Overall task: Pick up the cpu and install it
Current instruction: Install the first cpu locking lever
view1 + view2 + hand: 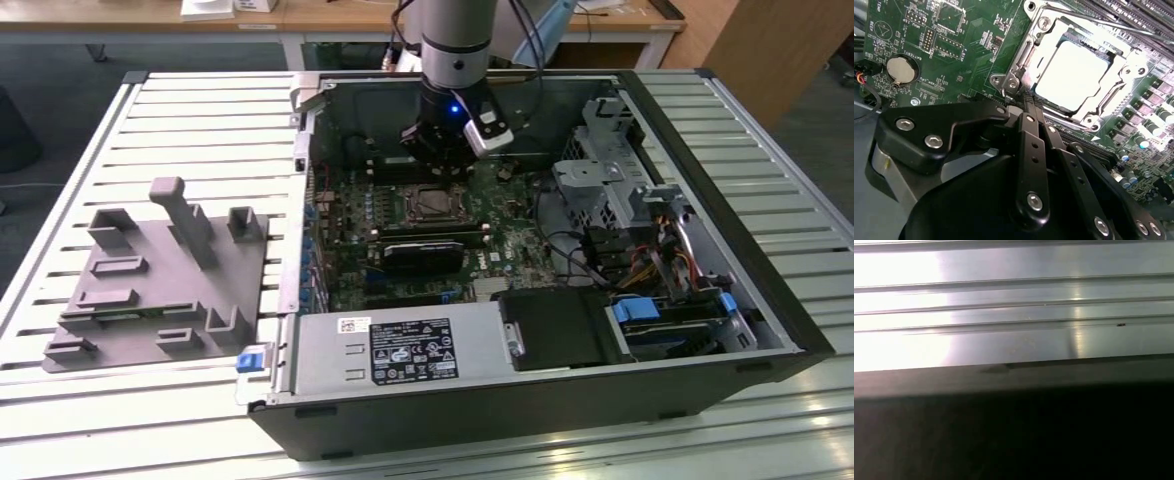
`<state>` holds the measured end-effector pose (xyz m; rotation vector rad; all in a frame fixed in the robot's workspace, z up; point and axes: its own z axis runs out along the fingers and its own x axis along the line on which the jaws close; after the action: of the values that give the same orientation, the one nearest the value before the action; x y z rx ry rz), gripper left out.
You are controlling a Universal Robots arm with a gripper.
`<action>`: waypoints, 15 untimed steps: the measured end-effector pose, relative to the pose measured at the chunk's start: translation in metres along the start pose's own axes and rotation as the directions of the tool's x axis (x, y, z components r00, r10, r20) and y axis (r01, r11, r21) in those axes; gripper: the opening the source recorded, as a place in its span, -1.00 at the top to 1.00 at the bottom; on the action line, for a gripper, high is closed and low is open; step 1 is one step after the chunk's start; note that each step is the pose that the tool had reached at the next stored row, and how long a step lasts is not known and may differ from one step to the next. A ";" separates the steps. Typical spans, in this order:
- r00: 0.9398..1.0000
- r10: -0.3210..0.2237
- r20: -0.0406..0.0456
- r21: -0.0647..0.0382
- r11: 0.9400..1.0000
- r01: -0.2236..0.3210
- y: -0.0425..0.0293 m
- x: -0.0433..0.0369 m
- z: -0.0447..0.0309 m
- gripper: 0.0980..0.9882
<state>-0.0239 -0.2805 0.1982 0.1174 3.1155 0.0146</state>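
- Up close in the second wrist view, gripper [1030, 100] black linkage bars converge to a narrow tip just beside the socket corner; fingers look pressed together, nothing pinched between them.
- Just past the tip, cpu [1071, 75] lies flat inside the socket frame [1019, 55], pale metal top facing up, seated in the motherboard [954, 40].
- Round coin battery [900, 69] sits on the green board, well apart from the socket.
- First wrist view: ribbed silver table surface [1014, 305] with a dark edge below it.
- Exterior view: gripper [437, 158] hangs over the open computer case [747, 330], just above the cpu [430, 204] in the board's middle.
- Black rectangular card [424, 252] lies on the board nearer the camera than the cpu.
- Grey tray [147, 290] rests on the table at the exterior view's left, outside the case.
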 end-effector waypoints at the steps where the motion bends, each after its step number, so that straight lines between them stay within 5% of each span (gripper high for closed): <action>1: 1.000 0.000 0.000 0.001 1.000 0.000 0.0003 0.0000 0.0003 0.98; 15: 1.000 0.000 -0.001 -0.017 1.000 0.000 0.0017 -0.0001 -0.0039 0.98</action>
<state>-0.0238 -0.2788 0.2022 0.1178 3.1158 0.0404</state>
